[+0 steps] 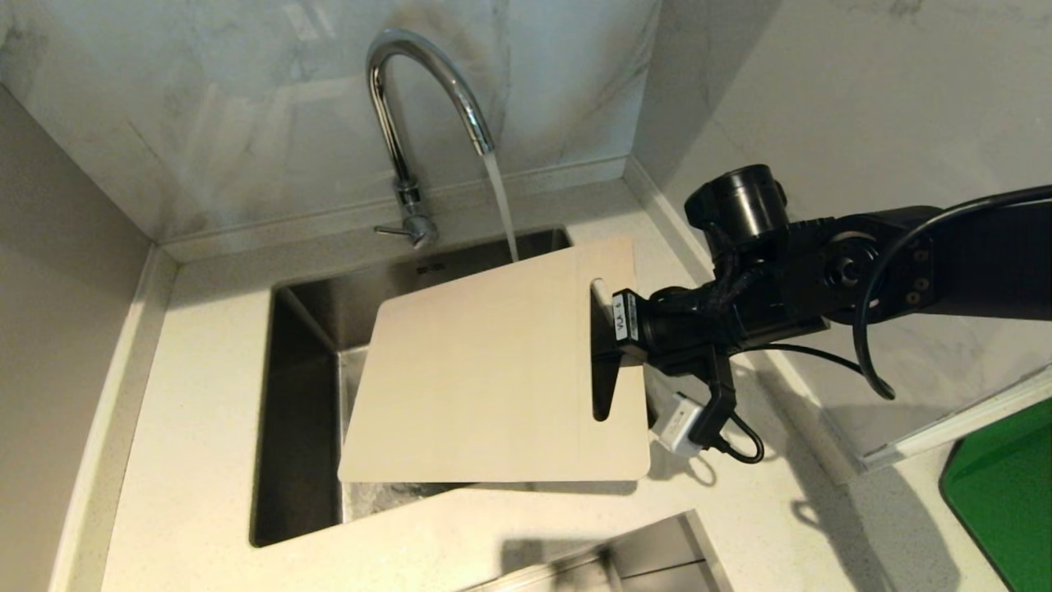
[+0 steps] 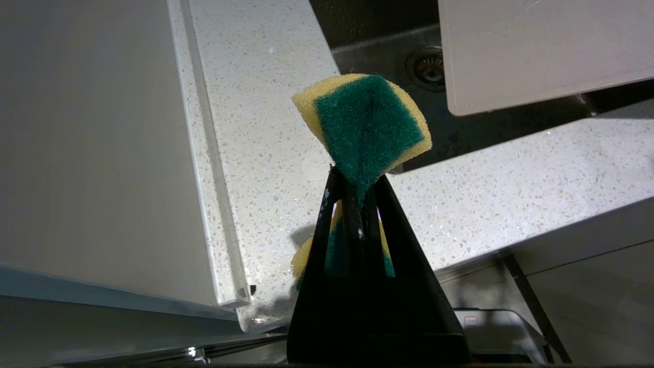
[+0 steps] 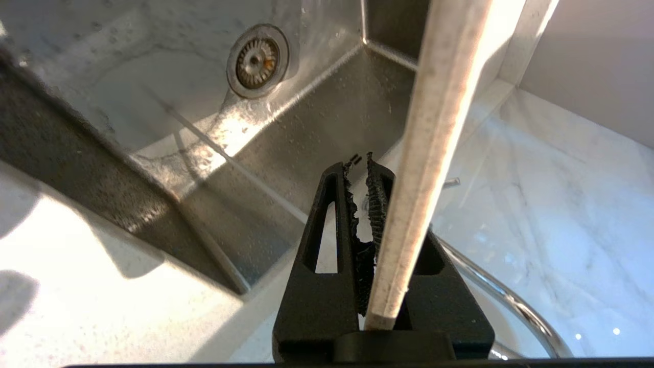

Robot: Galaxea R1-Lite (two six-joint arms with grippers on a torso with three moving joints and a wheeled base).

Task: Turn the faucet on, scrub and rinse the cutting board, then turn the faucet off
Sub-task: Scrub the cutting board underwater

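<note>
1. Since the cutting board [image 1: 493,370] is a thin, stiff plastic sheet, I'd guess it's light but levers hard on whatever holds it, and with water on it it's probably slippery too.
2. Right gripper [image 1: 604,345] is pinching the board at its short edge by the slot handle, fingers closed on the rim. In the right wrist view the board's edge [image 3: 424,168] sits between the pads, off to 1 side rather than centred, so I'd say the hold isn't super secure.
3. Board sits out over the sink [image 1: 304,395], roughly flat and a bit tilted, near corner over the front lip, far corner just under the faucet [image 1: 411,123].
4. Faucet is running; the stream [image 1: 501,205] comes down at the board's far edge, right by the sink's back wall. Can't tell if it actually hits the board.
5. Left gripper [image 2: 357,199] is squeezed shut on a yellow-and-green sponge [image 2: 365,128], hanging over the counter [image 2: 265,153] off the sink's front corner.
6. Room-wise: open basin under the board on the sink's left side, but walls close in behind the sink and on its right, so swinging right looks tight. The faucet lever [image 1: 394,232] sits behind the sink's back rim, clear of the board.
</note>
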